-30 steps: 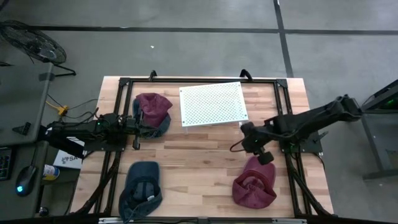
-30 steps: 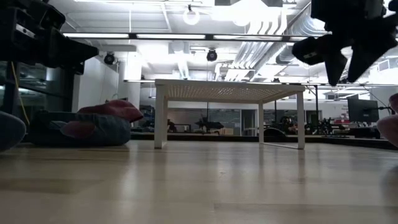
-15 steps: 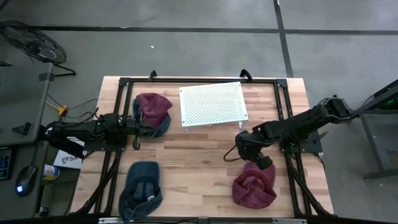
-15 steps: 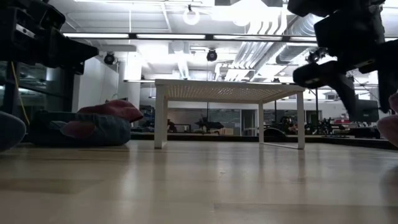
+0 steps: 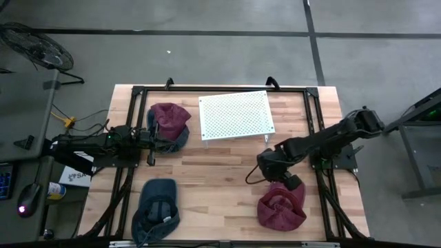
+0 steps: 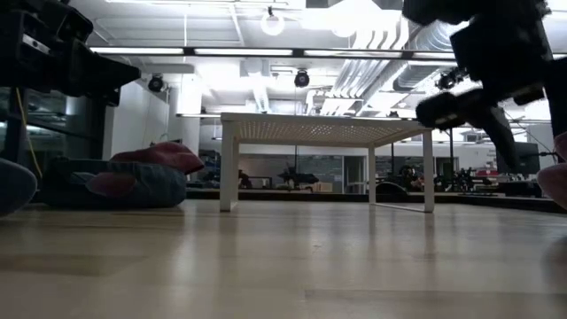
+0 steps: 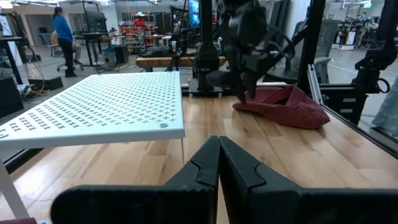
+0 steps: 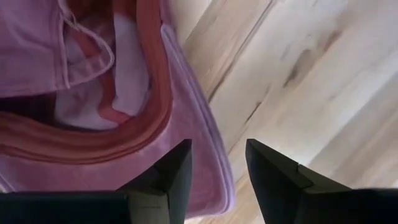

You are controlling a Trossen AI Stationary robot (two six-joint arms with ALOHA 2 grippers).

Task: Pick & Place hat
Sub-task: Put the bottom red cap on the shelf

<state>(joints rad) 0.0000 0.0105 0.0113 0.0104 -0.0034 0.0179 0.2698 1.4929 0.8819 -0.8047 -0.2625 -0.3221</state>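
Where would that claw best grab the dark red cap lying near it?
Probably the brim edge of the red cap, coming down from above. The right gripper hangs open over that thin, flat rim, which fits between its fingers better than the floppy crown.

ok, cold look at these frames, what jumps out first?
The right pincer, open, poised over the edge of the maroon hat at the table's front right. Next, the white perforated stand at the back centre, and the left pincer, shut, waiting beside the maroon-and-blue hat pile at back left. A lone blue cap lies front left.
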